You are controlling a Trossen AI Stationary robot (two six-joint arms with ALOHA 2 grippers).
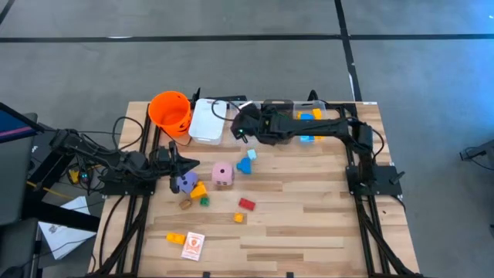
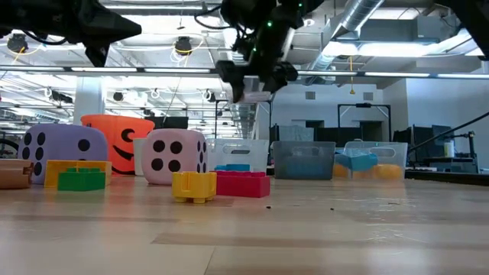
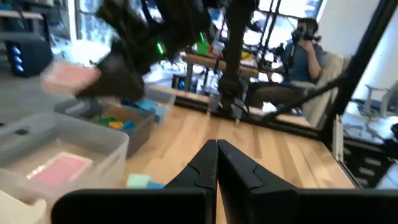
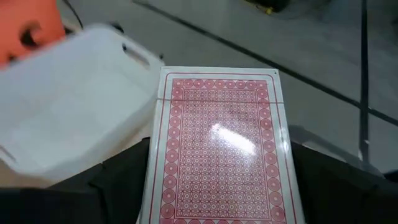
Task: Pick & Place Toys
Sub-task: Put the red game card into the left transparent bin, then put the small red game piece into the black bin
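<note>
Right gripper: the right gripper (image 1: 241,127) hung above the table's far edge, at about 12 o'clock from the table's middle, over the clear bin just right of the white bin (image 1: 207,121)
Right gripper's hold: its fingers stood wide, one on each long edge of a red-patterned card (image 4: 219,146); whether they pressed the card I could not tell
Card's place: the card lay flat between the fingers, beside the white bin and above the table
Left gripper: the left gripper (image 1: 193,163) waited at about 9 o'clock, its fingers pressed together with nothing in them
Purple die: the purple die (image 1: 185,182) sat just beside the left gripper's tip, toward 6 o'clock of it
Pink die: the pink die (image 1: 222,174) stood near the table's middle
Bricks: a blue brick (image 1: 245,165) lay at 2 o'clock from the pink die, a red brick (image 1: 246,204) at 5 o'clock, yellow and green bricks (image 1: 201,193) at 8 o'clock
Second card: another card (image 1: 192,245) lay flat near the front edge, at about 7 o'clock
Bucket: the orange bucket (image 1: 170,111) stood at 11 o'clock, next to the white bin
Person: a seated person (image 3: 305,53) showed beyond the table in the left wrist view
</note>
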